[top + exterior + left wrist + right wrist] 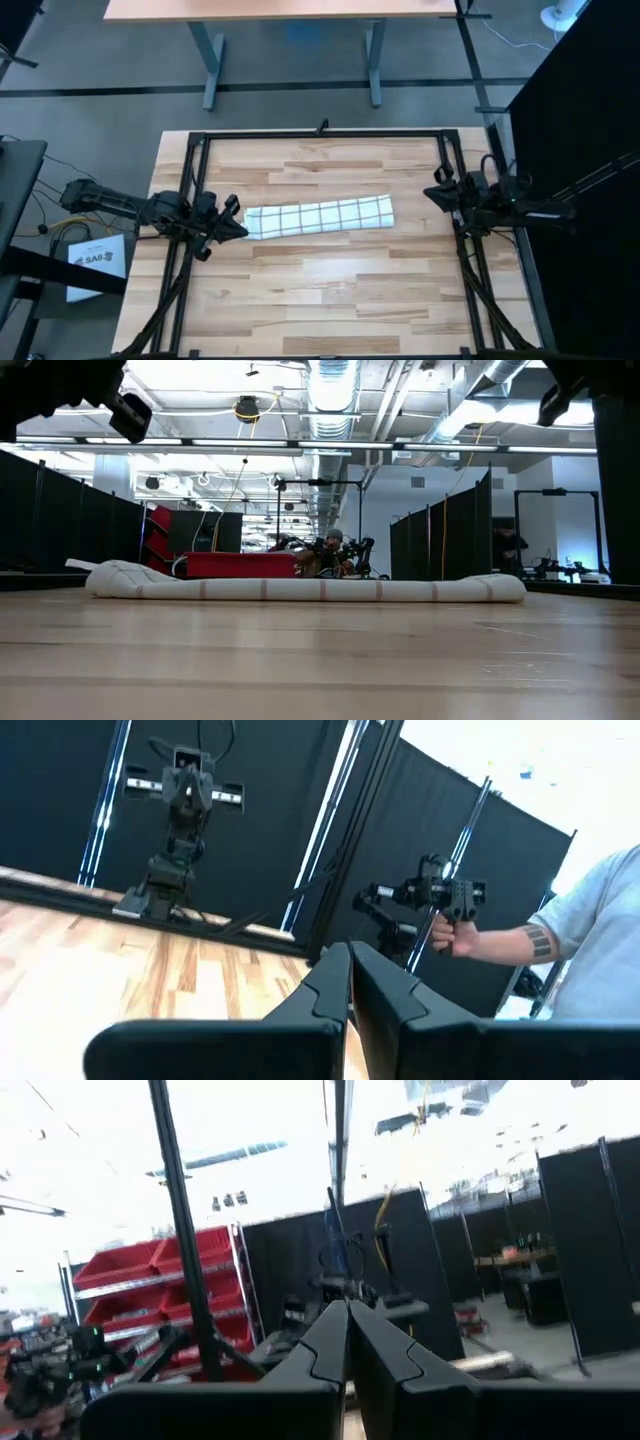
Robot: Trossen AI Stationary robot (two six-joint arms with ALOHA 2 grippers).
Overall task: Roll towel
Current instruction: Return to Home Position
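Note:
The towel (318,215), white with a reddish-brown check, lies rolled into a long, low roll across the middle of the wooden table; the low view shows the towel (300,588) resting on its underside along its whole length. My left gripper (238,225) is shut just off the roll's left end, raised above the table and holding nothing. In the left wrist view, my left gripper (350,960) points over the table into the room. My right gripper (432,192) is shut beyond the roll's right end, well apart from it, and in the right wrist view my right gripper (348,1315) tips upward.
A black frame rail (320,133) runs round the table's far and side edges. Bare wood (330,290) lies between the towel and the near edge. Beyond the table a person's arm (500,935) holds a black handle device. Black curtains (260,820) stand behind.

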